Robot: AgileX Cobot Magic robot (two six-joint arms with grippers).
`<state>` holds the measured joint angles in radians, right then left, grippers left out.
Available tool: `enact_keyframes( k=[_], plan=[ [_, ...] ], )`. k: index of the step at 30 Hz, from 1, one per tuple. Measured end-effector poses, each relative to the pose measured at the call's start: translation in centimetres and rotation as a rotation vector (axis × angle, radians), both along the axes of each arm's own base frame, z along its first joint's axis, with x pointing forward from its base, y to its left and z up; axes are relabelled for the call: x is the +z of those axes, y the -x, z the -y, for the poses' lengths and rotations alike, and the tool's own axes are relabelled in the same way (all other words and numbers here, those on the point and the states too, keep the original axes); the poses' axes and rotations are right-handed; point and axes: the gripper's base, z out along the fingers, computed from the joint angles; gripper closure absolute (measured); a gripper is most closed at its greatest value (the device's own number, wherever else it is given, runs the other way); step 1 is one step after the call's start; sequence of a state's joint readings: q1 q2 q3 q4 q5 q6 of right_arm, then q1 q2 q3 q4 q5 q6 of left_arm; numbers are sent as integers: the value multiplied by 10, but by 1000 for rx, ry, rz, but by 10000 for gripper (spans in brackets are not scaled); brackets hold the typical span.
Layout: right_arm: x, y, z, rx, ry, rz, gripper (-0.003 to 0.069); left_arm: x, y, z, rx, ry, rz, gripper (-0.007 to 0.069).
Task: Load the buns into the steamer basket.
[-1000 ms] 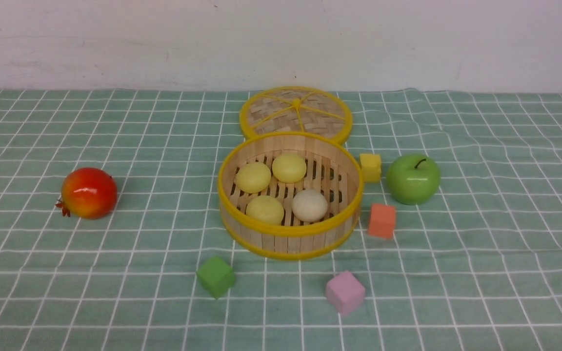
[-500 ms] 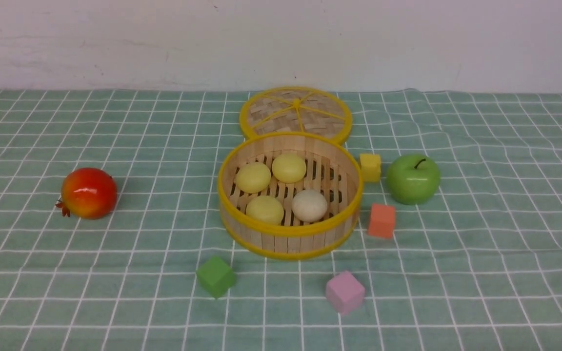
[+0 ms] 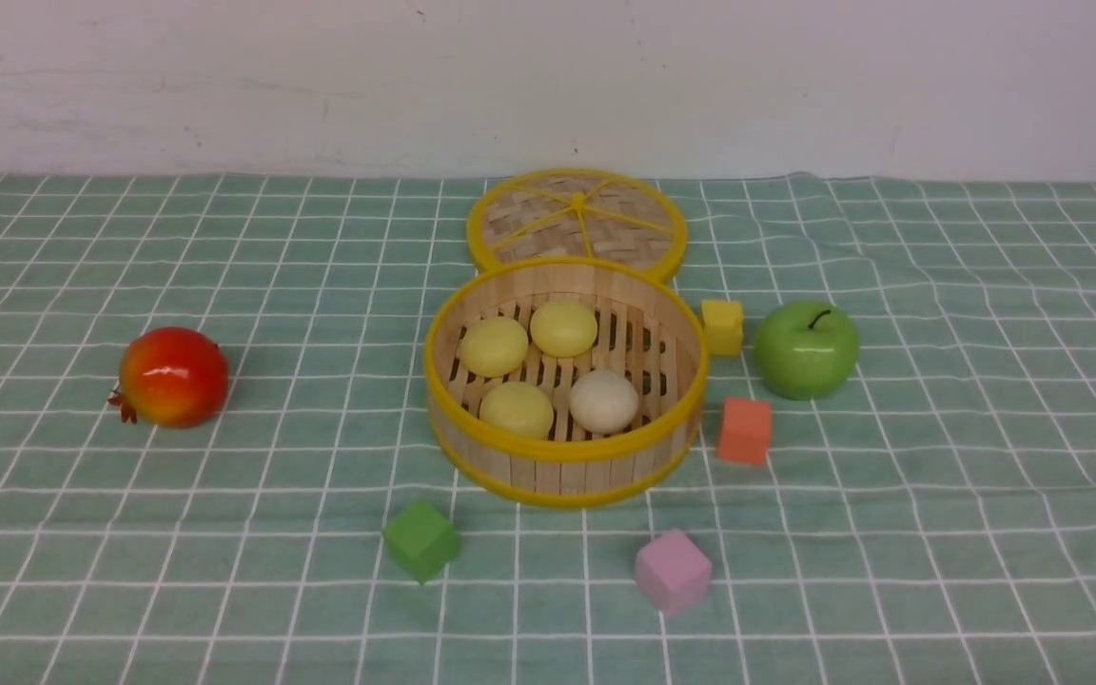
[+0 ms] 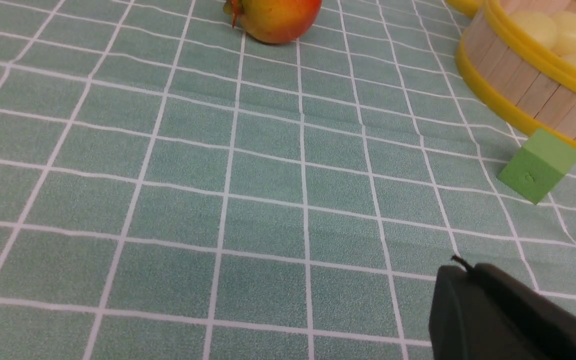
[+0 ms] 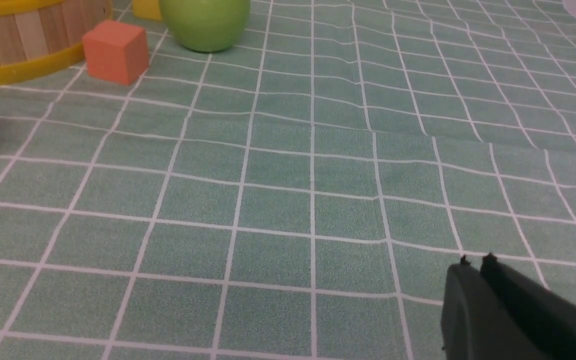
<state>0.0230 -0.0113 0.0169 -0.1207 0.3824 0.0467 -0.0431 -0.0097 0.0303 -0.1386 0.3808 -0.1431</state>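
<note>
Across your gridded counter point(image 3: 301, 533), the steamer basket's point(image 3: 567, 471) near wall is partly hiding the bun point(image 3: 517, 411) at seven o'clock; your left hand point(image 4: 460, 265) is staying closed, cropped; your right hand's point(image 5: 477, 260) tips are sitting nearly together, cropped.

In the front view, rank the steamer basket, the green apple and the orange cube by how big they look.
1. steamer basket
2. green apple
3. orange cube

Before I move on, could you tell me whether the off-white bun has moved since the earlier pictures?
No; the off-white bun sits unshifted against the rim of the steamer basket.
</note>
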Motion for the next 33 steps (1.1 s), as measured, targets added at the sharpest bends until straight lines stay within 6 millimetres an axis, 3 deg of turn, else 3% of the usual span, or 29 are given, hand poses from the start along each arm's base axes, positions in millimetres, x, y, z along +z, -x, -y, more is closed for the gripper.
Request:
enact_keyframes(
  k=[33],
  plan=[
    [0, 0, 0, 0, 1, 0, 603, 0, 0, 0, 0, 1, 0, 633]
  ],
)
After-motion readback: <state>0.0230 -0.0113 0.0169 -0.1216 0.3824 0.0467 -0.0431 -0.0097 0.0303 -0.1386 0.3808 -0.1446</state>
